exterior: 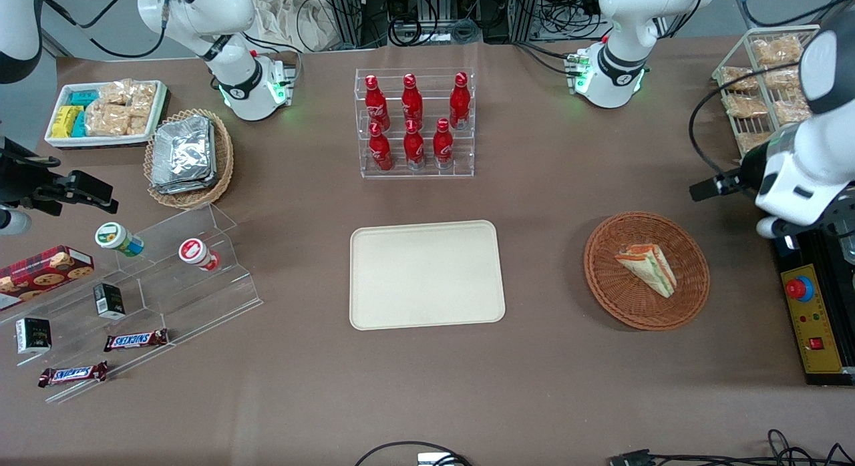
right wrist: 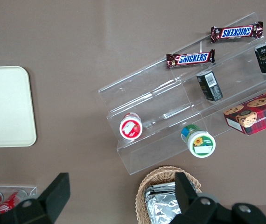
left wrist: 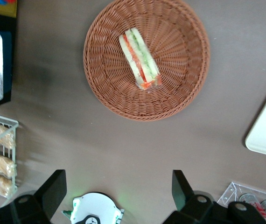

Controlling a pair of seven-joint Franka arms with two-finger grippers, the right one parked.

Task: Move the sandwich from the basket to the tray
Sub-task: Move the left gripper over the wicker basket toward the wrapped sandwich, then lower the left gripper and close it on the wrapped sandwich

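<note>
1. The sandwich (exterior: 646, 268) lies in the basket (exterior: 695, 286), at 3 o'clock from the tray (exterior: 427, 274).
2. Descend centred over the wedge, jaws straddling its narrow width, clear of the wicker.
3. The gripper (left wrist: 119, 191) hangs high above the tabletop (exterior: 427, 399) beside the basket, pointing down, fingers spread, empty.

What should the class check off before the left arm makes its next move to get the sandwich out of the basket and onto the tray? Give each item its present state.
1. Sandwich lies in the basket, nothing on top of it: ok.
2. Gripper open, fingers wide apart: ok.
3. Gripper holds nothing: ok.
4. Gripper lined up over the sandwich: not ok; it hangs high above bare table beside the basket, toward the working arm's end.
5. Tray bare, nothing on it: ok.
6. Table stretch between basket and tray free of things: ok.
</note>
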